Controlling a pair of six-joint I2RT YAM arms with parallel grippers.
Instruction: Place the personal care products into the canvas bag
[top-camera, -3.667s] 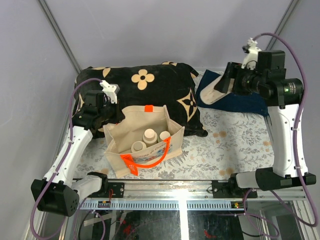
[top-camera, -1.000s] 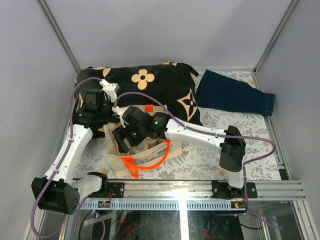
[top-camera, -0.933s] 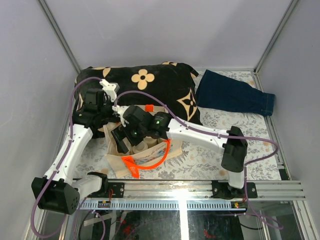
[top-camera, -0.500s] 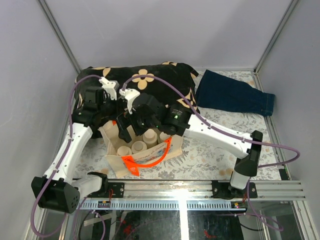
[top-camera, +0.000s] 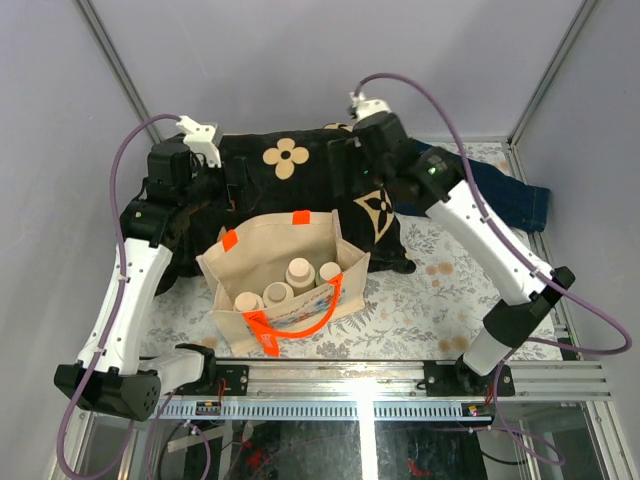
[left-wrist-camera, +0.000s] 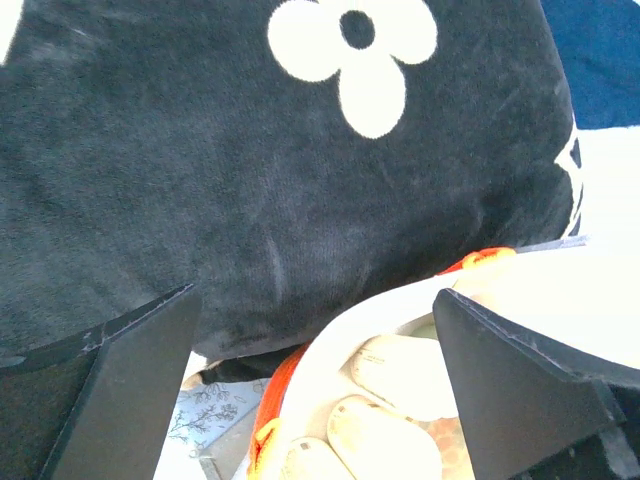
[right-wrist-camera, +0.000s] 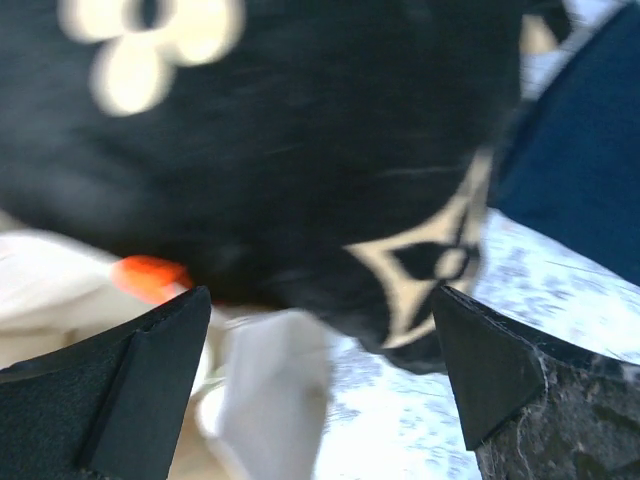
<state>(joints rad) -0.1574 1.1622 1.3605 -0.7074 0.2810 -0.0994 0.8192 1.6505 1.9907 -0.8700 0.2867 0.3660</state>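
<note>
The canvas bag (top-camera: 285, 285) stands open on the table in front of the cushion, its orange handle (top-camera: 305, 318) hanging over the near side. Several personal care products (top-camera: 299, 271) stand upright inside it, cream caps up. From the left wrist view I look down on their caps (left-wrist-camera: 405, 372) past the bag's rim (left-wrist-camera: 350, 318). My left gripper (top-camera: 232, 188) hovers open above the cushion behind the bag's left corner, holding nothing. The right gripper (top-camera: 342, 165) is also open and empty, raised over the cushion's back right part. The bag (right-wrist-camera: 270, 400) appears blurred in the right wrist view.
A black cushion with tan flowers (top-camera: 300, 165) lies behind the bag and fills both wrist views (left-wrist-camera: 280, 170) (right-wrist-camera: 300, 150). A folded dark blue cloth (top-camera: 500, 200) lies at the back right. The floral table cover (top-camera: 450, 290) shows to the bag's right.
The right arm has lifted out of the bag and swung back over the cushion, jaws opening. The left gripper opened, let go of the bag's rim and rose. One more bottle stands in the bag.
</note>
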